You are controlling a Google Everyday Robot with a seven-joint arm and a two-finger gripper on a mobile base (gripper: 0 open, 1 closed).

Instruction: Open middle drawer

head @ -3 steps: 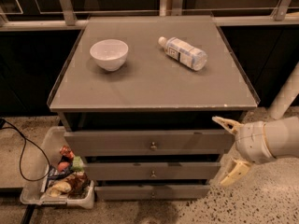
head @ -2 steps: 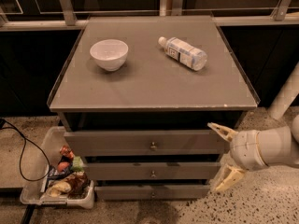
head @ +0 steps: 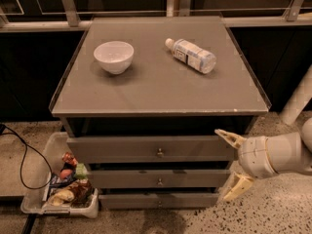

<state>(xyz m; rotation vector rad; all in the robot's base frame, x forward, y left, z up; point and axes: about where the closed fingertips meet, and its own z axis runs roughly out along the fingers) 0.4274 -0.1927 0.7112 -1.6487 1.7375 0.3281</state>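
Note:
The middle drawer point(head: 146, 178) is a shallow grey-brown front with a small round metal knob point(head: 159, 182) at its centre. It sits shut between the top drawer point(head: 122, 149) and the bottom drawer point(head: 146, 200). My gripper point(head: 232, 162) is at the right end of the drawer fronts, level with the top and middle drawers. Its two cream fingers point(head: 228, 137) are spread wide, one above and one below, and hold nothing. It is well to the right of the middle knob and does not touch it.
A white bowl point(head: 113, 56) and a plastic bottle point(head: 191, 55) lying on its side rest on the cabinet top point(head: 156, 89). A clear bin point(head: 62, 186) of snacks stands on the floor at the left, next to a black cable point(head: 24, 155).
My gripper has moved left and slightly down toward the right end of the drawers. Its fingers stay spread. The drawers have not moved.

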